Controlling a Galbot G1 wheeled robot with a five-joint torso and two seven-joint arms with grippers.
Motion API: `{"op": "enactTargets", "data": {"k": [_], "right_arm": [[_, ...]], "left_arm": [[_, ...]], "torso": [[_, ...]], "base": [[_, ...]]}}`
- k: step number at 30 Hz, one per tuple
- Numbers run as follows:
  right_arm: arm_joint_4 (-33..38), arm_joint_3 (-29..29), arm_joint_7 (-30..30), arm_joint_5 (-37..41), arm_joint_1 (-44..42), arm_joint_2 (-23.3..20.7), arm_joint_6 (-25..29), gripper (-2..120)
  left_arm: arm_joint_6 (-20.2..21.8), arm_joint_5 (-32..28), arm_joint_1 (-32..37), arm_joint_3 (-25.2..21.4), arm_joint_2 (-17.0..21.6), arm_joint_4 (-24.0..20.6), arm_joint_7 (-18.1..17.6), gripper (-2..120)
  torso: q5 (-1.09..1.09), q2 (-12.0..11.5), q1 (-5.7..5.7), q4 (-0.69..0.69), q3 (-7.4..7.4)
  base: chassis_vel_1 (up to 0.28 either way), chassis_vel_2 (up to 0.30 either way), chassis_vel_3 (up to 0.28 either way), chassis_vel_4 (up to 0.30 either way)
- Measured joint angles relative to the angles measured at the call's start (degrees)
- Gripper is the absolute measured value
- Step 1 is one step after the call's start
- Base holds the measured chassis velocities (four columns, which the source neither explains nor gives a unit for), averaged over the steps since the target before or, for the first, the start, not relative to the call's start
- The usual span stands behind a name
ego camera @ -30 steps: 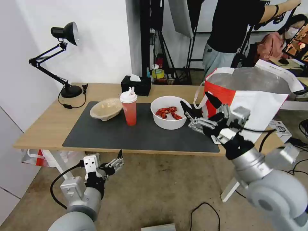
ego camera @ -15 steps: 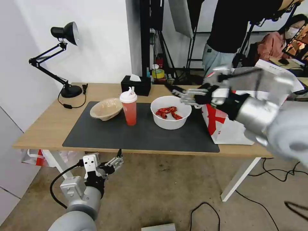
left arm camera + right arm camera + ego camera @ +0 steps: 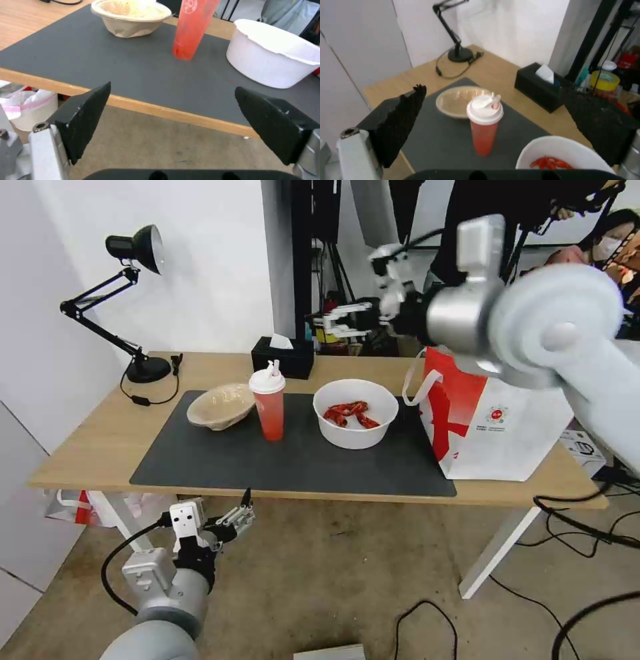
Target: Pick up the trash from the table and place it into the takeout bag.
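Three pieces of trash stand on the dark mat (image 3: 293, 463) of the table (image 3: 100, 440): a beige pulp bowl (image 3: 221, 407) (image 3: 131, 17) (image 3: 458, 100), a red drink cup (image 3: 269, 403) (image 3: 193, 30) (image 3: 485, 125) with a white lid, and a white bowl (image 3: 355, 413) (image 3: 273, 57) (image 3: 563, 157) holding red scraps. The red-and-white takeout bag (image 3: 493, 427) stands upright at the table's right end. My right gripper (image 3: 353, 300) (image 3: 493, 130) hangs open and empty high above the white bowl and the table's back edge. Low in front of the table's front edge, my left gripper (image 3: 243, 511) (image 3: 176, 120) is open and empty.
A black tissue box (image 3: 282, 357) (image 3: 541, 86) sits at the table's back edge and a black desk lamp (image 3: 137, 300) (image 3: 456, 50) at its back left. Cables (image 3: 427, 620) trail on the floor by the white table leg (image 3: 497, 553). A person stands behind the bag.
My right arm has moved toward the table's back and slightly up, uncovering the bag's front. The left arm has stayed put.
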Motion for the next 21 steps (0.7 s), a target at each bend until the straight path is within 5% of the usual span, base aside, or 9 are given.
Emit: {"op": "enactTargets", "data": {"k": [10,21], "right_arm": [[-0.1,-8.5,-2.7,-2.6,2.3,-2.2,0.3,100],[1.2,-9.5,-5.6,-6.6,-1.0,-6.3,0.5,100]], "left_arm": [[-0.3,0.6,0.4,0.1,-0.6,0.1,0.0,100],[-0.5,0.8,0.7,0.0,-0.8,-0.1,0.0,100]], "torso": [[0.01,0.0,0.0,0.0,0.0],[0.02,0.0,0.0,-0.01,0.0]], "base": [[0.0,0.0,0.0,0.0],[0.0,0.0,0.0,0.0]]}}
